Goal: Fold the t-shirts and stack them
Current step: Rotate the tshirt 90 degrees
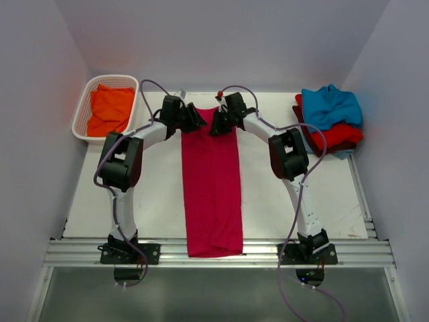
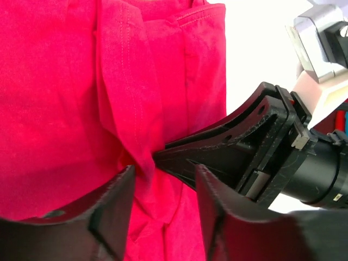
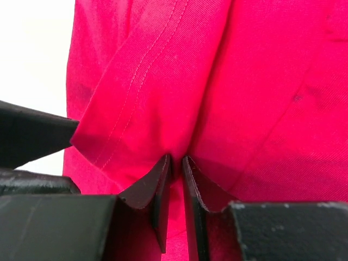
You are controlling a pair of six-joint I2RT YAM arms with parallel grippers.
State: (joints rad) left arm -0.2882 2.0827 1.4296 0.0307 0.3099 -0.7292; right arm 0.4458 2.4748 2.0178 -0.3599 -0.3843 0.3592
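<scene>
Crimson shirt (image 1: 212, 188) lies on the worktop (image 1: 147, 201) as a long narrow strip, running from 12 o'clock down the middle to 6 o'clock, where its hem reaches the near rail. Both sides look turned in already, so the lengthwise fold seems done. The crosswise folds and the move to the pile are, by my reading, not yet made.

At 2 o'clock a pile holds a teal shirt (image 1: 330, 106) on top, a red shirt (image 1: 342, 136) under it and a maroon shirt (image 1: 303, 127) showing at the edge. The pile is loose rather than square. At 10 o'clock an orange shirt (image 1: 110, 111) sits crumpled in the basket (image 1: 82, 111), not yet folded. So roughly three shirts are stacked, one is half folded and one is waiting.

Both arms reach forward and bend inward, meeting at the collar end at 12 o'clock. The left gripper (image 1: 200, 122) comes in from 9 o'clock and the right gripper (image 1: 216, 126) from 3 o'clock, their tips almost touching each other.

Left jaws stand apart, with a ridge of cloth just beyond the fingers (image 2: 117, 217), and clamp nothing. Right jaws are nearly together, only a slit between them, and cloth puckers at their tips. Whether they pinch it I cannot tell.
</scene>
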